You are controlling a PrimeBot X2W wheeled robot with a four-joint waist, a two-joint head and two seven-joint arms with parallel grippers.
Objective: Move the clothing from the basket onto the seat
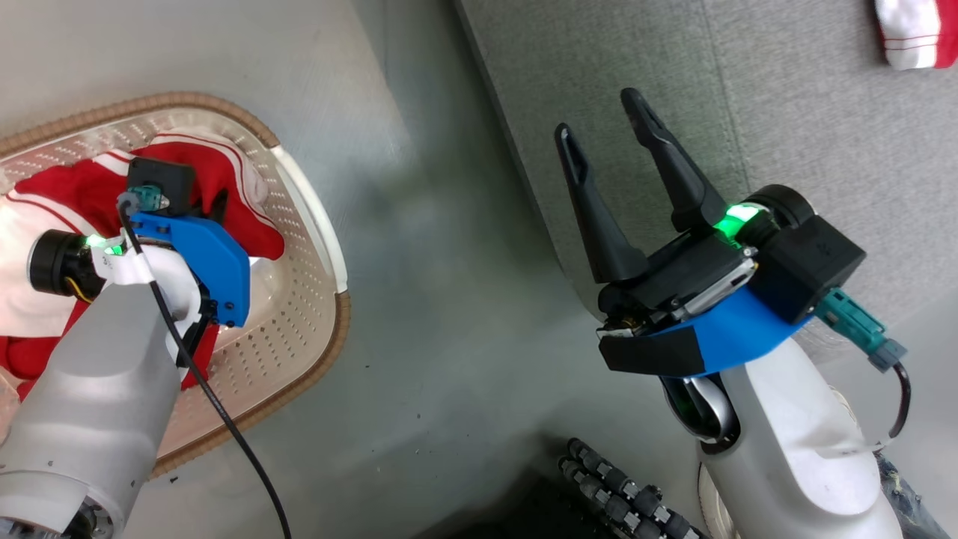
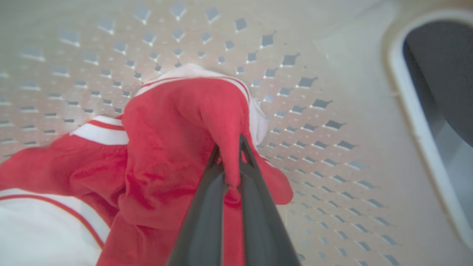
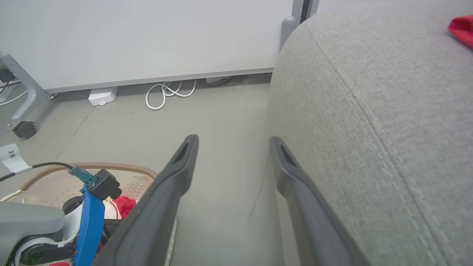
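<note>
The cream perforated basket (image 1: 340,329) with its brown rim stands on the floor at the left. Red clothing with white stripes (image 1: 82,191) is heaped inside it. My left gripper (image 2: 229,146) is down in the basket, shut on a raised fold of a red garment (image 2: 166,147), close to the basket wall (image 2: 332,74). In the head view the blue wrist mount hides most of its fingers. My right gripper (image 1: 599,116) hovers open with nothing in it over the left edge of the grey seat (image 1: 786,112). Another red and white garment (image 1: 913,30) lies on the seat at the far right.
Bare grey floor (image 1: 449,299) separates the basket from the seat. In the right wrist view a white wall panel, a looped white cable (image 3: 166,94), a small white box (image 3: 102,96) and a castered grey frame leg (image 3: 24,129) stand beyond the basket rim (image 3: 111,166).
</note>
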